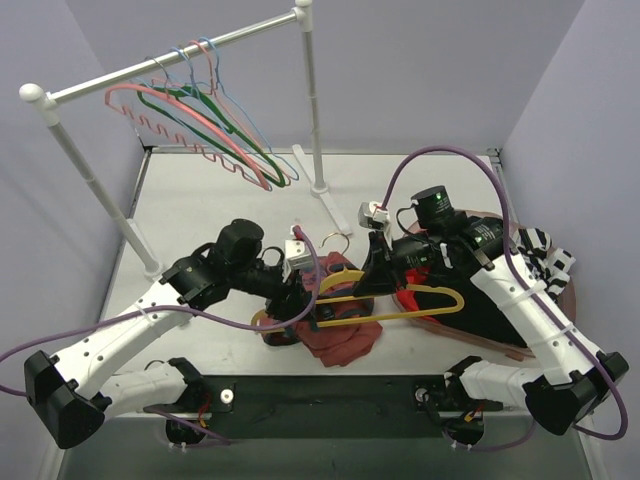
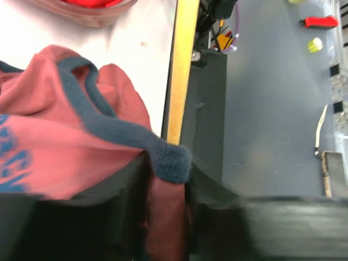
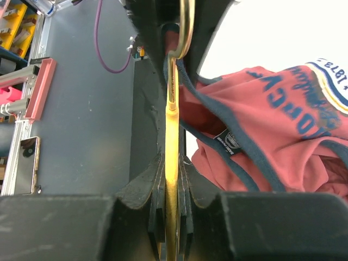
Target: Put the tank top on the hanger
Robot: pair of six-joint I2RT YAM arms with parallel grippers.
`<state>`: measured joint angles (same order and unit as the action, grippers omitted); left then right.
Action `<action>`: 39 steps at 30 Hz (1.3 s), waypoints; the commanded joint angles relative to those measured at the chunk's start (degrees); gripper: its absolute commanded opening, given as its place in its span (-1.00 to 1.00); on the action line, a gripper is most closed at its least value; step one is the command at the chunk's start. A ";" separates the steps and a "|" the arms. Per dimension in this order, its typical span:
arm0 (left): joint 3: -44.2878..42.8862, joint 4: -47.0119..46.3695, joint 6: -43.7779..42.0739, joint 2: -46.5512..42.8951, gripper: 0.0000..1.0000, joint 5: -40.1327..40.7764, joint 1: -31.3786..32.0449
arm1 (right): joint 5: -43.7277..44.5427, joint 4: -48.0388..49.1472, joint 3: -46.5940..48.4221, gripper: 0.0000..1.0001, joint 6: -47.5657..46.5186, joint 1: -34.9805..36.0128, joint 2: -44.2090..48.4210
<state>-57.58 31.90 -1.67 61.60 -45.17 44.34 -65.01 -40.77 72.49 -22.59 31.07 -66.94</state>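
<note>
The tank top (image 1: pixel 340 325) is seen bunched on the worktop (image 1: pixel 200 210) near its front edge, between the two arms, and the yellow hanger (image 1: pixel 437 291) is laid across its upper part. A strap's dark trim is between the fingers of the left hand (image 2: pixel 166 182), which are still closing on the cloth. The hanger's yellow bar is clamped by the right hand (image 3: pixel 172 185) just below the metal hook, and the top's trim is seen touching the bar there.
</note>
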 commanded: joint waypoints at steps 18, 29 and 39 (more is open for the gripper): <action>28.21 -15.37 41.64 -30.12 -1.00 22.40 -9.88 | 11.31 18.73 -14.91 0.25 30.42 -17.10 9.27; 31.39 -23.63 51.41 -31.63 -1.00 23.98 -10.85 | 36.43 9.30 -21.16 0.22 3.18 2.83 9.03; 31.04 -23.55 54.58 -34.61 -1.00 24.16 -11.20 | 50.68 26.88 -28.18 0.21 1.67 14.27 3.04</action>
<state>-25.10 12.91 50.57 29.28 -21.21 33.58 -20.27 -21.15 46.65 -18.26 43.18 -63.29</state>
